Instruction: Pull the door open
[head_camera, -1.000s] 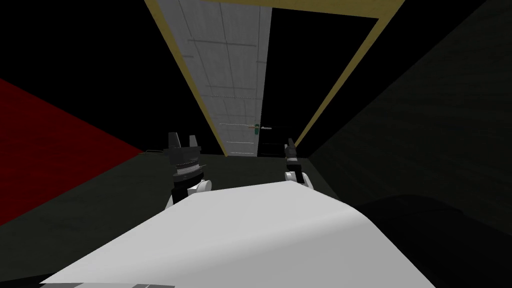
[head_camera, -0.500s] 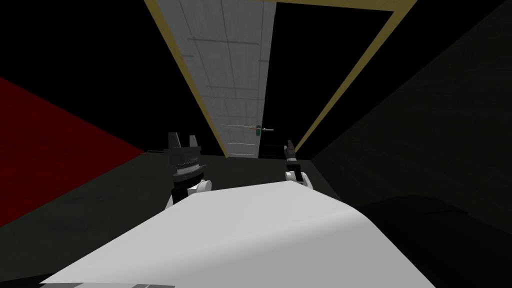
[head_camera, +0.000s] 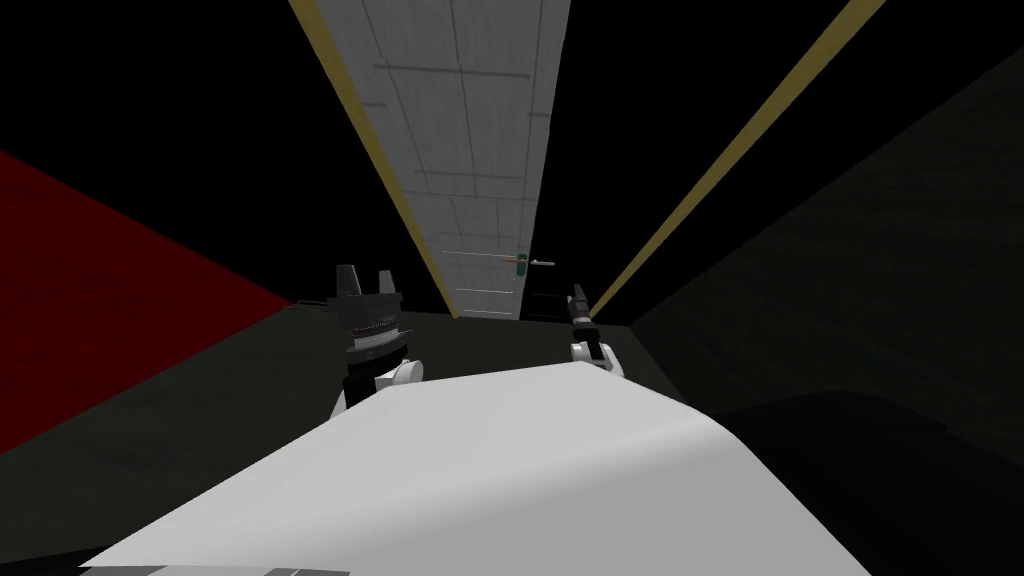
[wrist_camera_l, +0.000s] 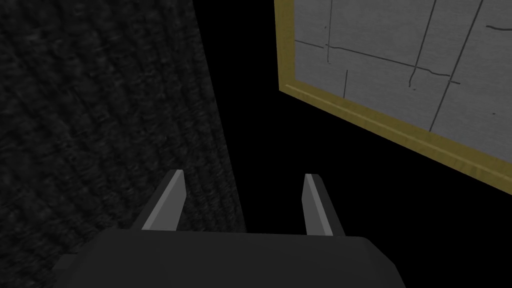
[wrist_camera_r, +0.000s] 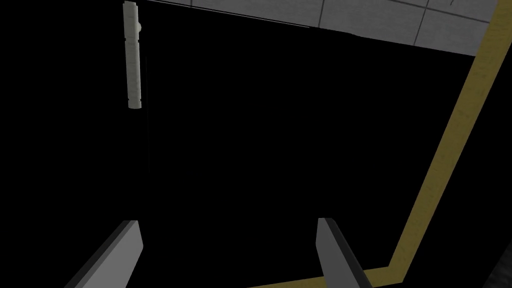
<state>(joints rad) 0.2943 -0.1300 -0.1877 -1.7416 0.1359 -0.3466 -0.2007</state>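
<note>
The grey panelled door (head_camera: 470, 150) stands shut in a yellow frame (head_camera: 720, 170), with a black door leaf between its free edge and the frame's right post. A slim lever handle (head_camera: 530, 262) sticks out at the door's edge. In the right wrist view the handle (wrist_camera_r: 133, 55) is a pale grey bar well ahead of my open right gripper (wrist_camera_r: 227, 235), off to one side, with nothing between the fingers. In the head view the right gripper (head_camera: 577, 300) is just short of the doorway, below the handle. My left gripper (head_camera: 362, 285) hangs open to the left, facing the frame's corner (wrist_camera_l: 360, 117).
Dark floor (head_camera: 200, 400) runs up to the threshold. A red wall (head_camera: 100, 270) lies to the left and a dark wall (head_camera: 850, 250) to the right. The frame's right post (wrist_camera_r: 450, 150) is close beside my right gripper.
The whole head view has shifted: I have moved closer to the doorway, and the frame's top bar has slid out of the picture. Both arms keep their pose.
</note>
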